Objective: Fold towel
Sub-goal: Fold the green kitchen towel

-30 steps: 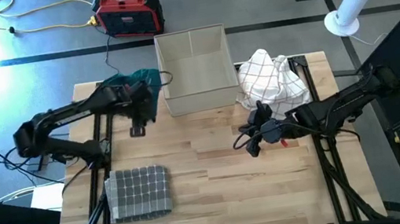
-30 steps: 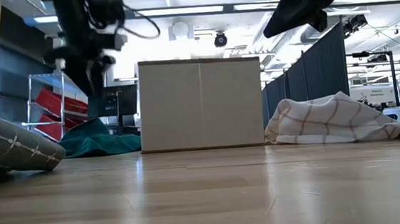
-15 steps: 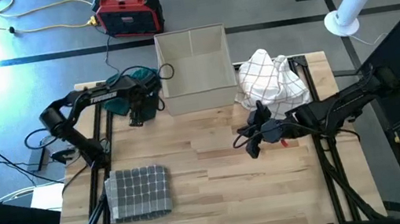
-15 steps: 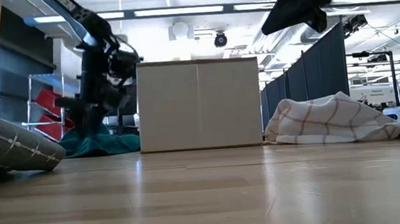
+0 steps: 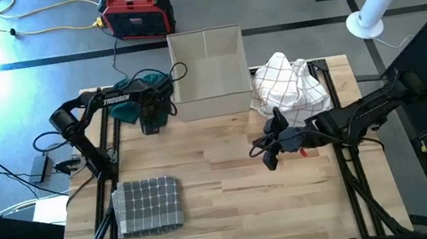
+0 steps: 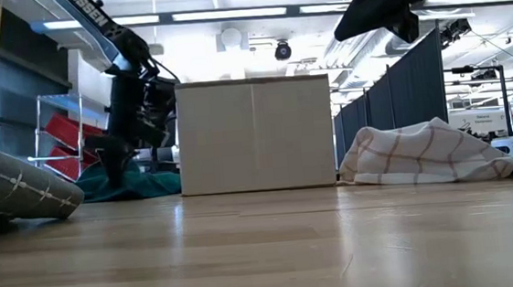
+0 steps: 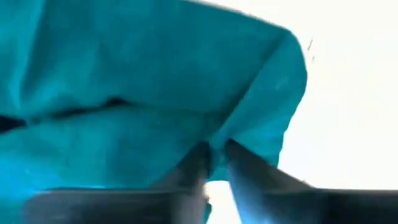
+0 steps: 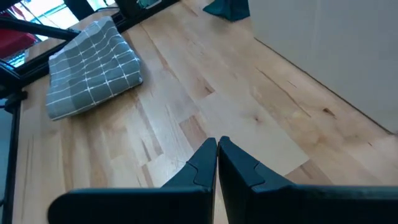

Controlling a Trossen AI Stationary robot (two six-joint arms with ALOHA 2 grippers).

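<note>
A teal towel [image 5: 155, 80] lies bunched on the table's far left, against the left wall of a cardboard box [image 5: 208, 73]. My left gripper [image 5: 150, 119] is down at it, shut on the cloth; in the low view the left gripper [image 6: 113, 162] stands just above the teal towel [image 6: 131, 183]. My right gripper [image 5: 268, 156] hangs shut above the bare wood at mid-right, holding nothing; the right gripper [image 8: 217, 147] shows only table beyond its fingertips. My left gripper pinches a raised fold of the teal towel [image 7: 217, 138] between its two fingertips. It comes at the cloth from above. How many layers it has, I cannot tell. The towel's bulk rests on the table.
A folded grey checked towel [image 5: 148, 205] lies at the near left. A crumpled white checked towel [image 5: 289, 83] lies at the far right beside the box. Bare wood [image 5: 222, 177] stretches across the table's middle.
My left gripper has dropped from well above the table down onto the teal towel beside the box, its elbow moving away from the left edge. My right gripper has kept still.
</note>
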